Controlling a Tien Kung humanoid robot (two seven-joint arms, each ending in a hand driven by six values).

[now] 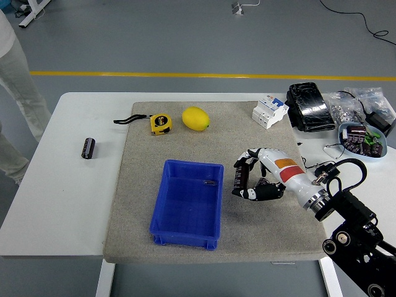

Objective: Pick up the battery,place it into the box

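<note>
The blue box (187,204) sits on the grey mat (247,136), at its front middle. A small dark part (210,182) lies inside it near the far right wall. My right hand (247,180) hovers just right of the box's far right corner. Its fingers are curled around a black battery (241,179), which they mostly leave in view. The spot on the mat where the battery lay is bare. A second black battery (89,148) lies on the white table at the left, off the mat. My left arm does not show.
A yellow tape measure (161,123) and a lemon (195,118) lie at the mat's far edge. A white breaker (270,111), a black pack (309,106), a bowl of parts (362,139) and a black adapter (326,172) are at the right. A person's legs (15,80) stand at the far left.
</note>
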